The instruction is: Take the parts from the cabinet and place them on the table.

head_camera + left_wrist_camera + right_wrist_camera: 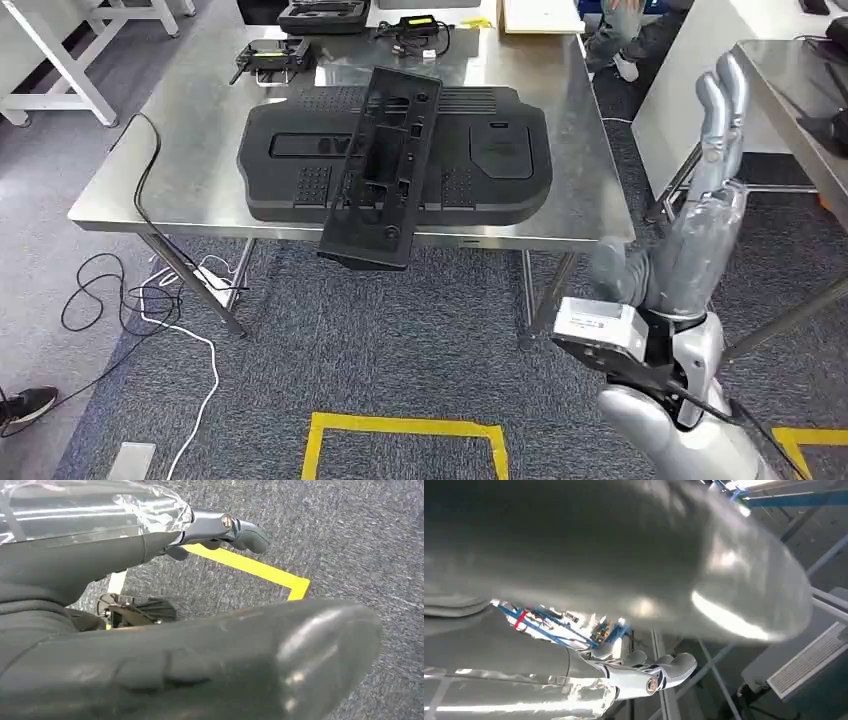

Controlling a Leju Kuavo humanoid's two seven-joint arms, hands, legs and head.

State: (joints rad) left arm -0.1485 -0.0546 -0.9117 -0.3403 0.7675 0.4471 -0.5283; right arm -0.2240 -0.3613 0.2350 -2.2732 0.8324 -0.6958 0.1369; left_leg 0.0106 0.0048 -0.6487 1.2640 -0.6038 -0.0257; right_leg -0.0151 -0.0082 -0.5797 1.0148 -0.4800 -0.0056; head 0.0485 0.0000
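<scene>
1. Grey carpet with yellow tape lines covers the floor, and a shiny steel table stands in front of the robot.
2. 2 black plastic parts lie on the table. The big wide cover lies flat, with its long side running across the table.
3. The long narrow panel lies on top of the cover and crosses it. Its near end sticks out past the table's front edge, so it could tip off.
4. The right hand is up beside the table's right corner. Its fingers are straight and close together, and it holds nothing. The parts lie to the left of it and a little farther away.
5. The left hand hangs low over the carpet. Its fingers look close together, with nothing in them.
6. I think the right hand is the nearer one to the parts.
7. Both parts look placed, so this step looks about done.
</scene>
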